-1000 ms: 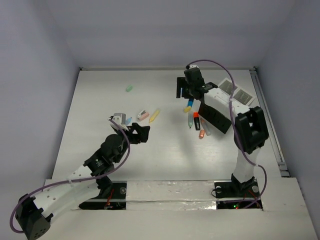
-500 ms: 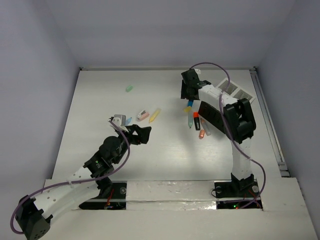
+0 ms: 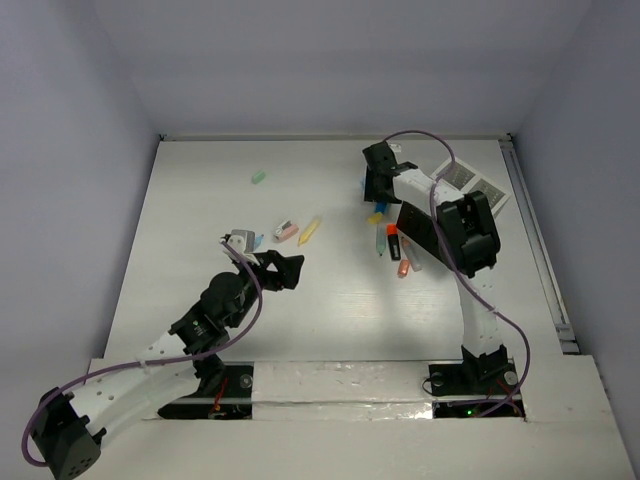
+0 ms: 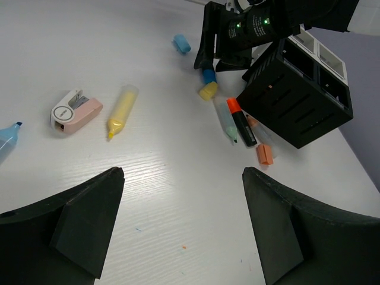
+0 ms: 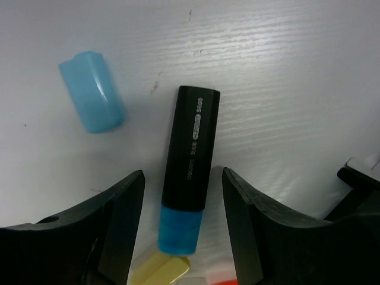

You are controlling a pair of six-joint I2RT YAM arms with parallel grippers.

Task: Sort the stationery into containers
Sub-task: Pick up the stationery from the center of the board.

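1. The right gripper (image 5: 181,199) is hanging wide open just above the table and is holding nothing. Its two fingers are flanking the blue-capped end of a black marker (image 5: 191,139) in the lower centre of the right wrist view.
2. The marker is lying flat on the white table (image 5: 285,71). It is lying apart from a loose pale blue block (image 5: 92,90) at upper left and just short of a yellow piece (image 5: 160,270) at the bottom edge. In the left wrist view this cluster is sitting at upper centre, just beside the black box (image 4: 297,101).
3. Judging by its look, the marker is a short, hard plastic barrel: light, stiff and not fragile. Its smooth, rounded sides are likely to roll or slide out of an off-centre pinch.
4. The safest hold is looking like the middle of the black barrel, with the jaws square to its length. The blue cap is a poorer spot, since it may be only pushed on.
5. The left gripper (image 4: 183,178) is also standing open and empty at the bottom of its own view. It is well apart from the yellow marker (image 4: 122,110) and the pink item (image 4: 74,111) at middle left.
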